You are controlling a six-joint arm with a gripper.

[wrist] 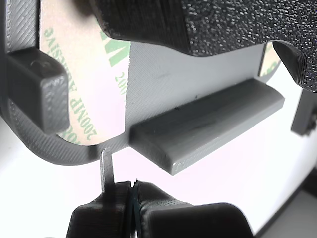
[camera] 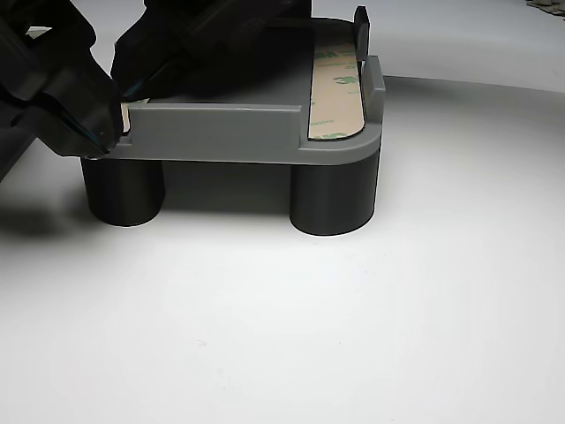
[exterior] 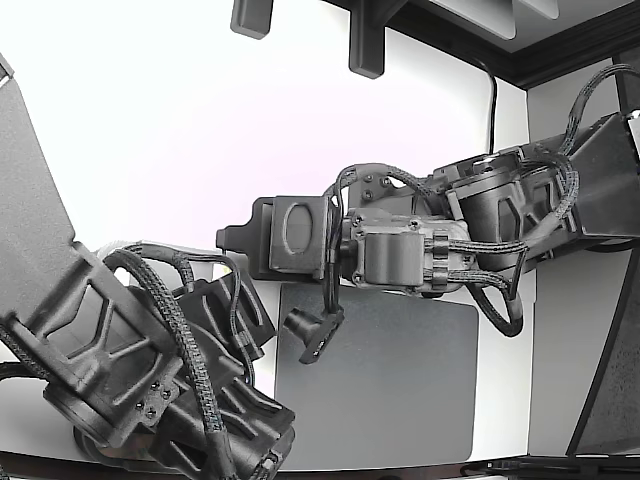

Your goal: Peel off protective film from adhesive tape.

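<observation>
The grey printed part (camera: 221, 132) stands on dark round feet (camera: 334, 199). Tan tape liner with green print lies in it, one strip (camera: 335, 93) at the other view's right. In the wrist view the liner (wrist: 79, 74) fills the part's rounded corner, beside a raised grey bar (wrist: 208, 124). My gripper (wrist: 132, 191) sits just off that corner's rim, its fingertips pressed together. A thin grey sliver (wrist: 106, 168) stands up from one fingertip. I see no film between them. In the other view the gripper (camera: 110, 119) is at the part's left end, next to a tan tape edge (camera: 126, 113).
In the exterior view my arm (exterior: 400, 250) reaches in from the right over a dark mat (exterior: 400, 380). A second black arm (exterior: 150, 370) fills the lower left foreground. Its black gripper (wrist: 223, 25) overhangs the part. The table (camera: 353, 336) is white.
</observation>
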